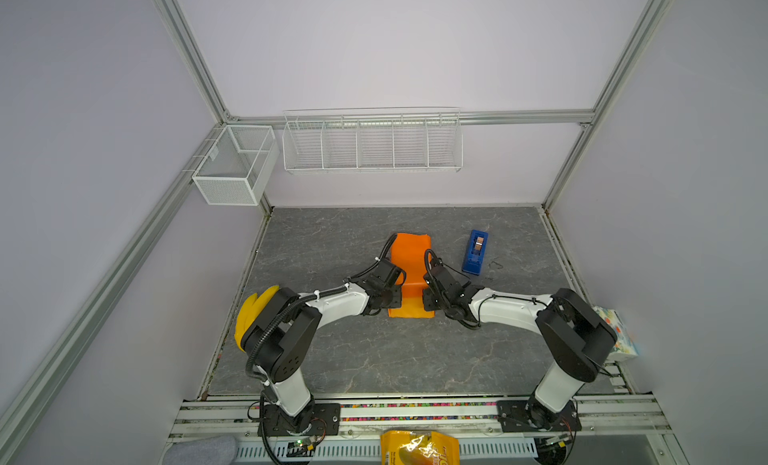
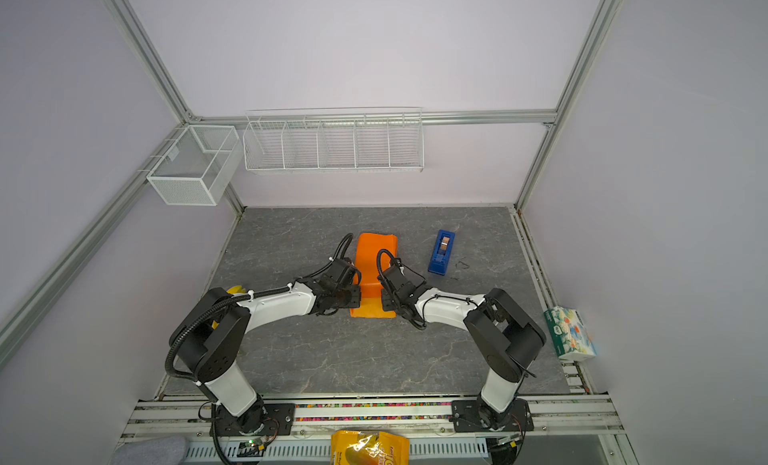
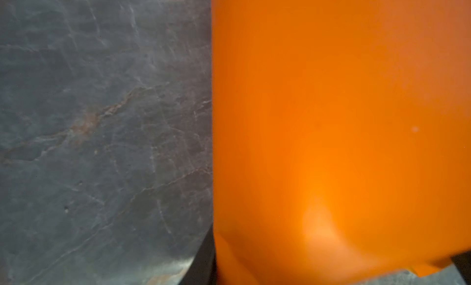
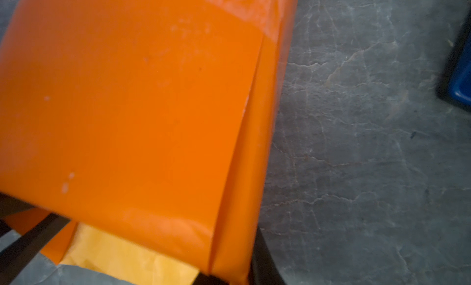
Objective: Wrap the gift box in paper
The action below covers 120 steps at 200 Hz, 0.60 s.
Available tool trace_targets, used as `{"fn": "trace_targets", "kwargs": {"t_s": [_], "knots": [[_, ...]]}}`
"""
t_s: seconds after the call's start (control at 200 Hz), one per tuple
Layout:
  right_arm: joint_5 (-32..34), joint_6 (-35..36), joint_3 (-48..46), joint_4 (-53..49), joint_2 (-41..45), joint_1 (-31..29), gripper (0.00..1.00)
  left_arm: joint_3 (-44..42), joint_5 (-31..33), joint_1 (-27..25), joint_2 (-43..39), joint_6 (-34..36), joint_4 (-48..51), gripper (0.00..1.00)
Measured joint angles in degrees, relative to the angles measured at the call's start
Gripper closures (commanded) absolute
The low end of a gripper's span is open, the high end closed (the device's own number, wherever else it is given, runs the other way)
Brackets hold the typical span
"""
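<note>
At the far left, yellow bananas (image 1: 251,313) peek out behind the left arm's elbow. The left gripper (image 1: 395,299) sits low against the left side of the paper (image 1: 411,255) at its near end. In the left wrist view one dark finger (image 3: 202,260) shows at the sheet's edge and the other (image 3: 463,267) beyond it. The jaws therefore stand somewhat apart with orange sheet bulging between them, though I cannot tell whether they pinch it or only touch it. The paper lies in the middle of the grey marbled table (image 1: 374,359), folded into a long narrow bundle running away from the robot. It is raised as if over something beneath, and the gift box itself is hidden. The top is smooth, bright orange, with one flap overlapping another along a straight lengthwise edge. At the near end a paler yellow-orange underside (image 4: 127,255) sticks out flat on the table. The right gripper (image 1: 428,299) faces the left one across that near end, just beside the bundle's right side. The right wrist view shows one finger (image 4: 262,260) against the folded side and the other (image 4: 28,240) crossing beneath the flap's corner. They are parted with paper between them, and again I cannot tell whether they grip it. Further right a blue tape dispenser (image 1: 475,252) lies on the table, apart from the paper.
</note>
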State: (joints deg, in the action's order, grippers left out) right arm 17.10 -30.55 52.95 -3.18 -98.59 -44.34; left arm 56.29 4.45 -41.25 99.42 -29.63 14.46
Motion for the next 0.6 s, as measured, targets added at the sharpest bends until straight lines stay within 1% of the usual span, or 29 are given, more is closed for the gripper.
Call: {"fn": "trace_targets", "kwargs": {"t_s": [0.08, 0.17, 0.34, 0.43, 0.6], "knots": [[0.00, 0.02, 0.00, 0.11, 0.00, 0.00, 0.89, 1.77, 0.55, 0.09, 1.03, 0.42, 0.92, 0.73], [0.02, 0.02, 0.00, 0.11, 0.00, 0.02, 0.91, 3.04, 0.90, 0.39, 2.16, 0.94, 1.60, 0.76], [0.00, 0.13, 0.00, 0.13, 0.00, 0.02, 0.94, 3.91, 1.11, 0.81, 3.69, 1.73, 2.38, 0.90], [0.00, 0.13, 0.00, 0.28, 0.00, 0.02, 0.94, 4.20, 1.27, 0.81, 4.11, 1.92, 2.58, 1.00], [-0.02, 0.15, 0.00, 0.39, 0.00, 0.04, 0.94, 4.26, 1.38, 0.81, 4.11, 1.81, 2.58, 1.00]]}}
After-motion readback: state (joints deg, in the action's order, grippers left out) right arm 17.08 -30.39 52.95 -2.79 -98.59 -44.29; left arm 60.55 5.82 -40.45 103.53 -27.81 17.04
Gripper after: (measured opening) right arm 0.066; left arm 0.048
